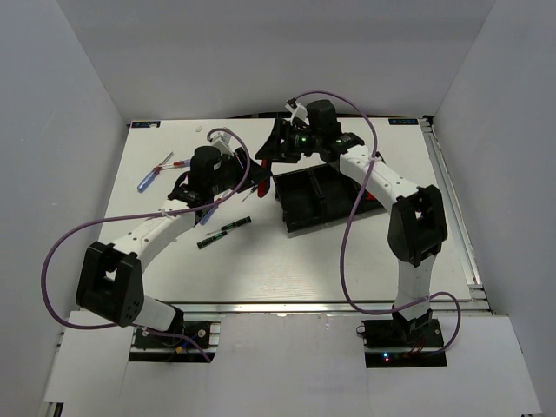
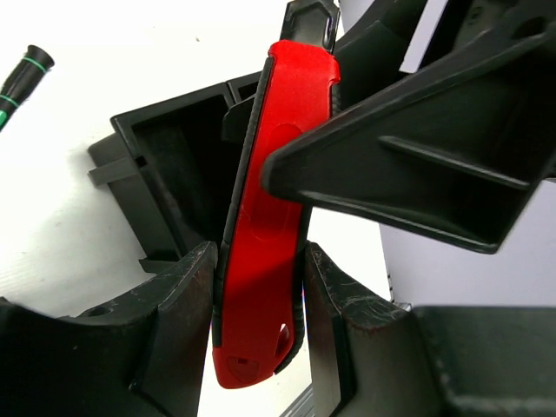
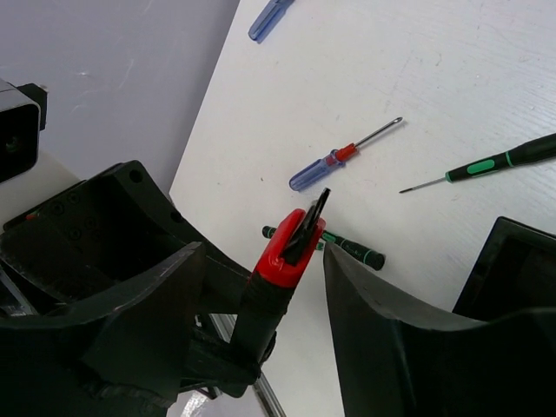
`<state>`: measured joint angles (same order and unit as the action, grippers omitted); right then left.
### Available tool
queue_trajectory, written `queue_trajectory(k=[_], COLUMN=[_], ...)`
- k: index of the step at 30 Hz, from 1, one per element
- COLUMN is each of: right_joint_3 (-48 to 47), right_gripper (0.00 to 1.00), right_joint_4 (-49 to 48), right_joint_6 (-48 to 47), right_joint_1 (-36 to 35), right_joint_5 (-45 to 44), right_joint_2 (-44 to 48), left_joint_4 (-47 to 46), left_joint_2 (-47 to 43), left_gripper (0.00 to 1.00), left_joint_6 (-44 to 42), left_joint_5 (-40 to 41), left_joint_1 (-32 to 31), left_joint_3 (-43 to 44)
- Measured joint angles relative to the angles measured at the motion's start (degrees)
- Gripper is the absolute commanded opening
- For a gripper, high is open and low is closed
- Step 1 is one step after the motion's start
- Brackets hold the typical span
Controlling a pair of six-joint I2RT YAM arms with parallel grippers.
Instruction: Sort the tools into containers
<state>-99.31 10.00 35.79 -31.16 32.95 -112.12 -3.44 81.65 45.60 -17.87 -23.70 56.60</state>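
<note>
In the left gripper (image 2: 259, 271) sits a red knife (image 2: 262, 234).

Tips adjacent: left end effector (image 2: 259, 265) tight, right end effector (image 3: 269, 261) ajar.

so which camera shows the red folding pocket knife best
Left wrist: the red folding pocket knife fills the frame, nearly its whole handle visible, clamped in the left gripper. Right wrist shows only its upper end; top external shows a small red sliver.
</note>
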Motion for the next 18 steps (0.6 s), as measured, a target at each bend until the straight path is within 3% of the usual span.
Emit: queue_trajectory(k=[3, 10, 12, 13, 14, 17, 18], right_joint_3=[0.4, 1.7, 2.3, 2.6, 2.9, 3.7, 3.9], right_gripper=[0.54, 0.20, 0.13, 0.07, 0.05, 0.00, 0.00], right_joint_4=[-0.3, -1.3, -1.5, -1.9, -2.1, -2.6, -2.7], right_joint_6=[0.0, 1.3, 1.2, 1.4, 1.5, 1.5, 1.5], right_joint_1=[-0.2, -0.5, -0.6, -0.6, -0.6, -0.5, -0.3], right_joint_5=[0.0, 0.7, 0.6, 0.8, 0.9, 1.5, 1.7], right_joint_2=[0.0, 0.0, 0.0, 0.0, 0.0, 0.0, 0.0], left_joint_4=[-0.5, -1.1, -0.7, -0.4, -0.3, 0.0, 0.0], left_joint_2=[0.0, 0.3, 0.4, 0.4, 0.5, 0.5, 0.5], left_gripper=[0.00, 0.00, 0.05, 0.09, 0.19, 0.36, 0.49], left_joint_6=[0.2, 0.2, 0.2, 0.2, 0.2, 0.4, 0.5], left_joint_5=[-0.6, -0.9, -0.8, -0.9, -0.9, -0.8, -0.8], left_joint_1=[-0.1, -0.7, -0.9, -1.0, -1.0, -1.2, -1.2], left_joint_3=[0.0, 0.0, 0.0, -0.1, -0.1, -0.4, -0.5])
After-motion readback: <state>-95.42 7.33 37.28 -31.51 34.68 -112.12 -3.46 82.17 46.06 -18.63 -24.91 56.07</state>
